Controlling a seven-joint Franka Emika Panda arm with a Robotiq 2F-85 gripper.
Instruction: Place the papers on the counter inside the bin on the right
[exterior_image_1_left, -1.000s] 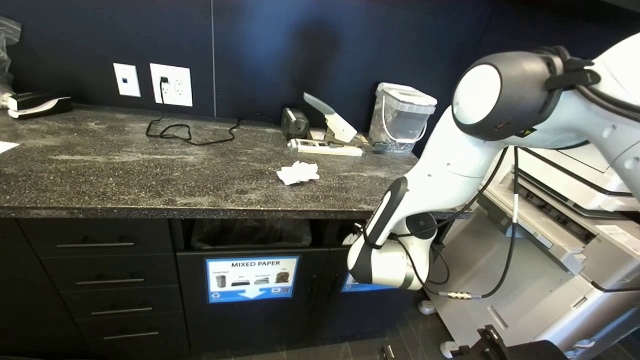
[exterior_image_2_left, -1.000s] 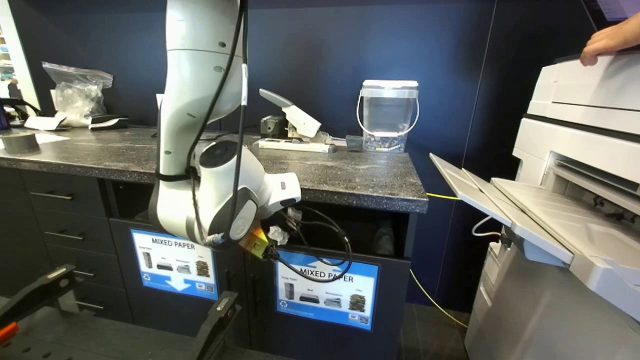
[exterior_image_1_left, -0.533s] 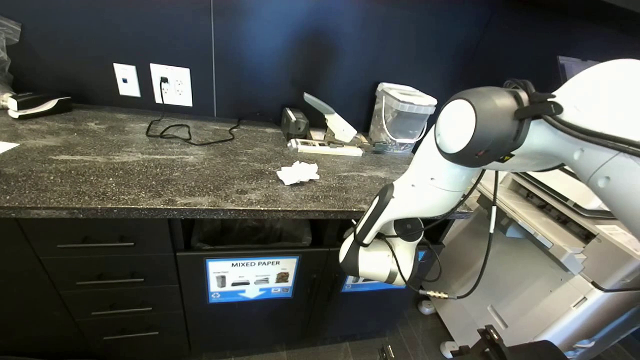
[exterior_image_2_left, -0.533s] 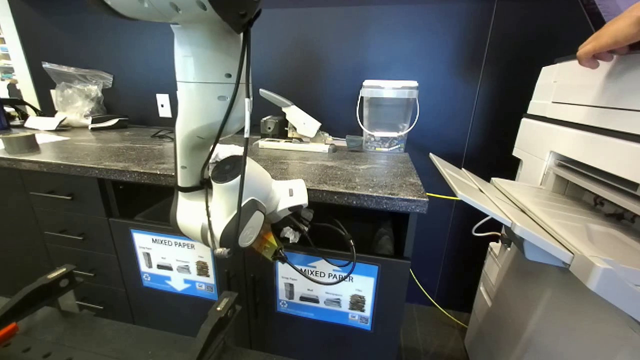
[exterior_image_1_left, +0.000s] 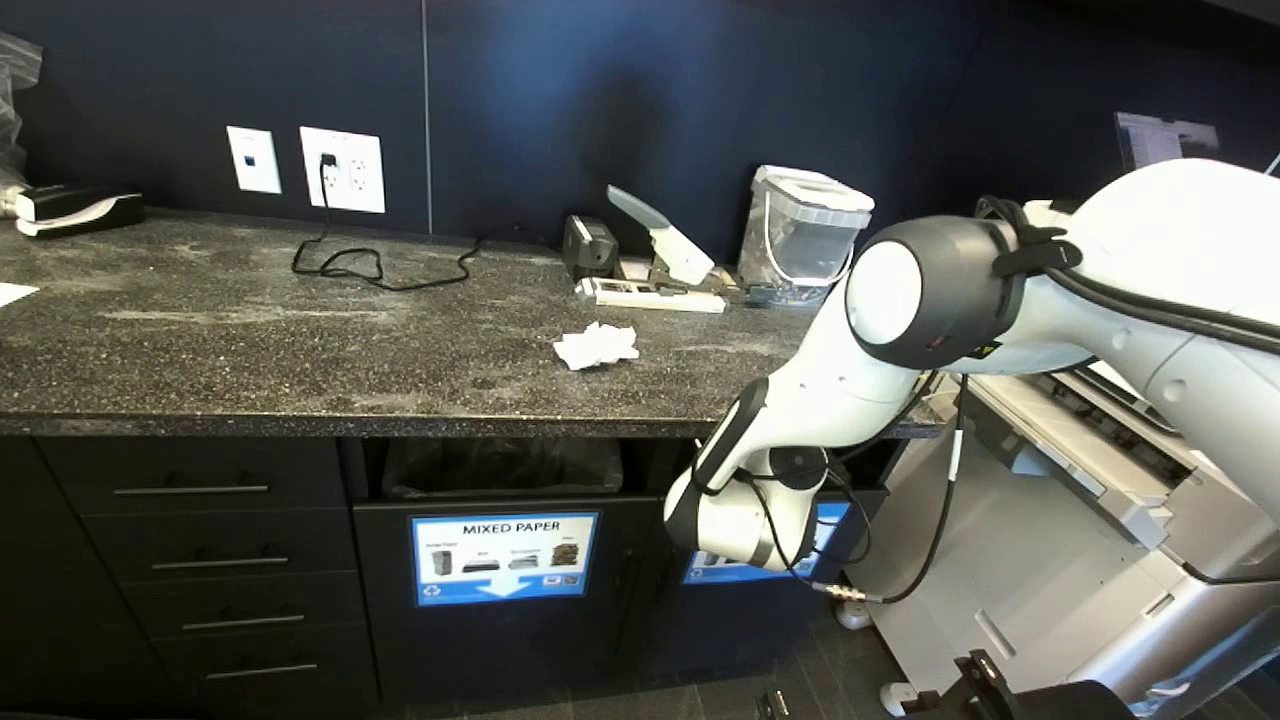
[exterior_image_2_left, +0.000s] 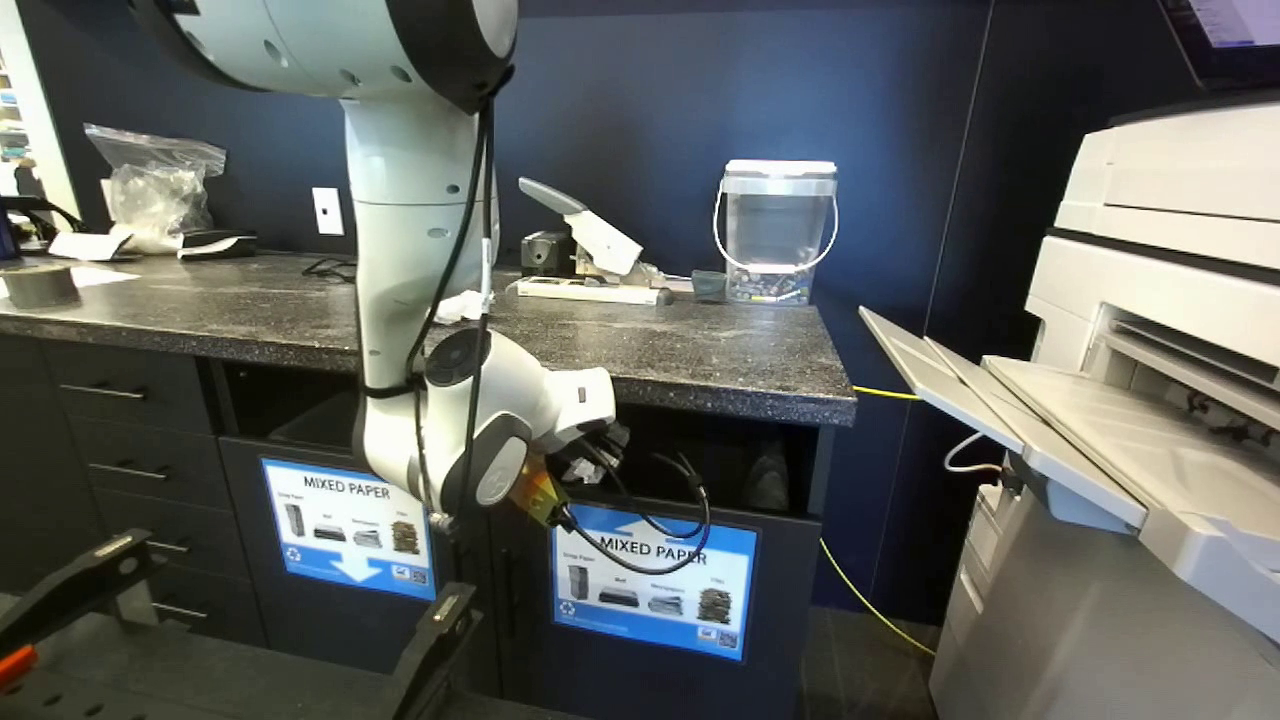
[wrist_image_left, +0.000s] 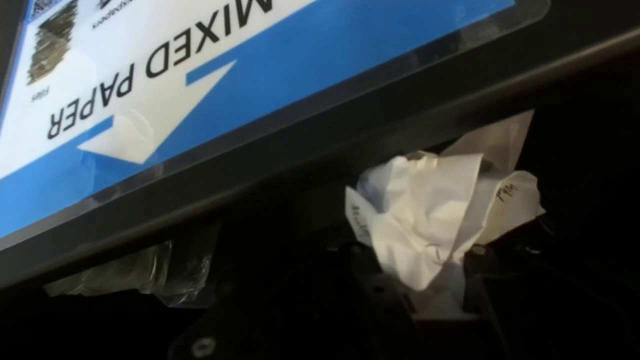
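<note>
A crumpled white paper (wrist_image_left: 430, 200) with handwriting is between the fingers of my gripper (wrist_image_left: 417, 250) in the wrist view, pinched at its lower end. In an exterior view the gripper (exterior_image_2_left: 612, 440) and the paper (exterior_image_2_left: 584, 471) are at the dark opening of the right bin (exterior_image_2_left: 700, 455), under the counter edge and above the MIXED PAPER sign (exterior_image_2_left: 655, 580). The wrist view shows the bin's front rim (wrist_image_left: 280, 170) and a clear liner (wrist_image_left: 150, 265). Another crumpled white paper (exterior_image_1_left: 597, 346) lies on the counter (exterior_image_1_left: 300, 360); the arm partly covers it (exterior_image_2_left: 462, 307) in an exterior view.
The left bin (exterior_image_1_left: 505, 470) has its own MIXED PAPER sign. A stapler-like device (exterior_image_1_left: 660, 250) and a clear bucket (exterior_image_1_left: 805, 235) stand at the counter's back. A printer (exterior_image_2_left: 1150, 400) stands to the right. A looped cable (exterior_image_2_left: 690, 530) hangs from the wrist.
The arm has lowered, and the gripper with its paper has shifted slightly right at the right bin's opening. The paper on the counter has not moved. A person's hand has left the printer.
</note>
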